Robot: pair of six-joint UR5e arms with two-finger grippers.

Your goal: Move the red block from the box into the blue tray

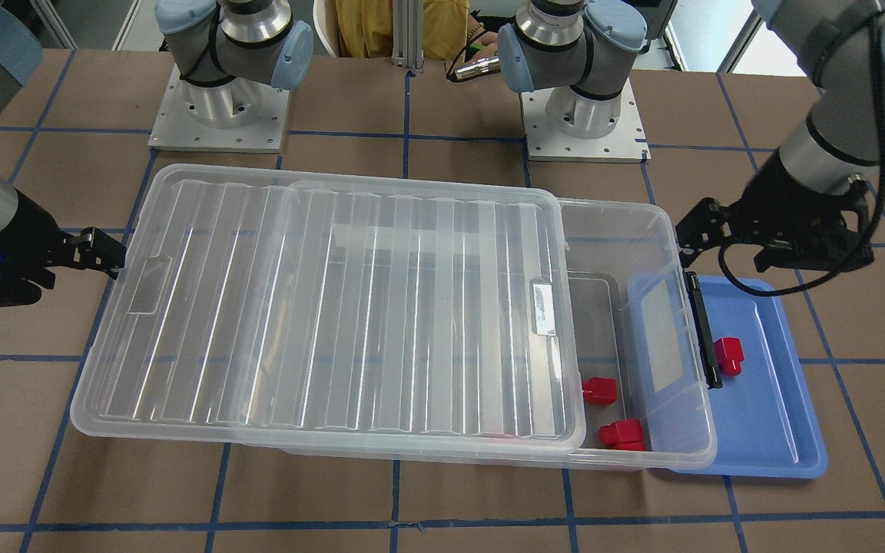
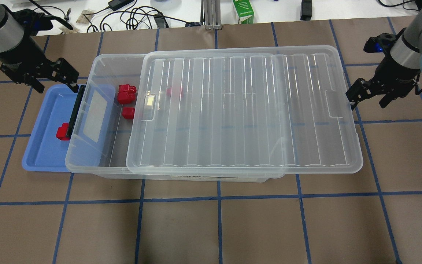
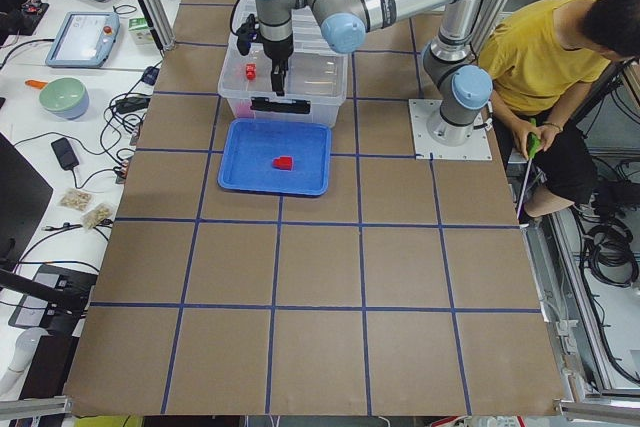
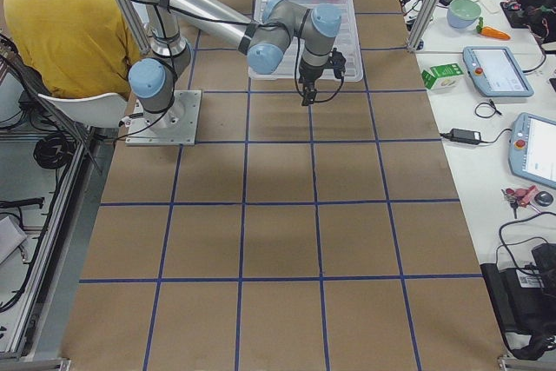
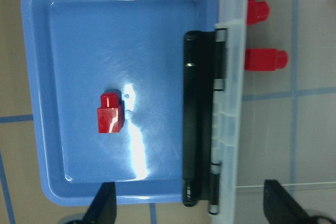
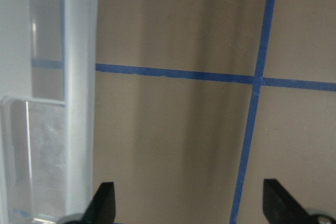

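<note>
On the blue tray (image 5: 79, 35), near its middle: one red block (image 5: 110, 114), lying flat, nothing touching it. Left gripper (image 5: 189, 190) hangs above the tray's edge and the latch (image 5: 197, 119) of the box (image 2: 99, 60), fingers spread, empty. Right gripper (image 6: 187, 187) likewise spread and empty, over bare worktop (image 6: 173, 119) beside the lid (image 2: 244, 110).

Judgement: placing step looks complete. The left arm is already up, clear of the latch.

Left wrist view shows the block well clear of the tray rim; overhead half-hides it behind the latch. Overhead shows two more blocks (image 2: 126, 93) in the box's uncovered end, plus a red blur under the lid: block or reflection, cannot tell.
</note>
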